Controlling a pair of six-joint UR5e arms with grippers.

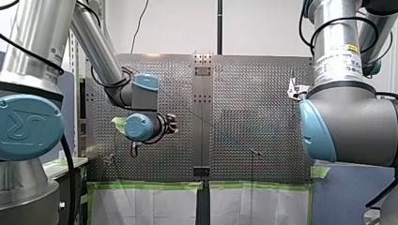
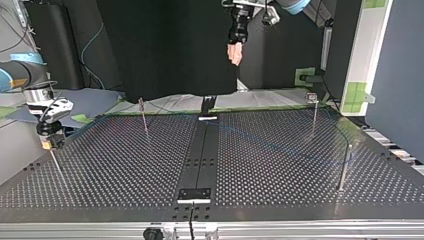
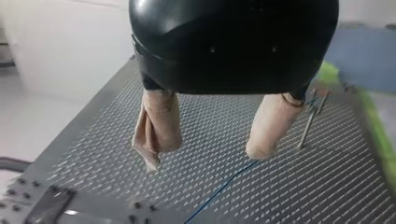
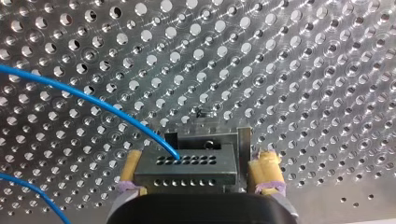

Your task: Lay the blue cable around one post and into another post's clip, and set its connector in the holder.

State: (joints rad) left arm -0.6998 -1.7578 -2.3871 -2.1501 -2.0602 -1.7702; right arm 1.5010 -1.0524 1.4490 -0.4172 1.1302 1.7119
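My right hand (image 4: 198, 164) presses its yellow pads to both sides of the dark, boxy connector (image 4: 187, 171), whose face has two rows of round holes. It is over the shiny perforated worktop (image 4: 303, 70), and the thin blue cable (image 4: 93, 100) curves out of it. My left hand (image 3: 205, 147) hangs with beige pads spread wide, holding nothing.
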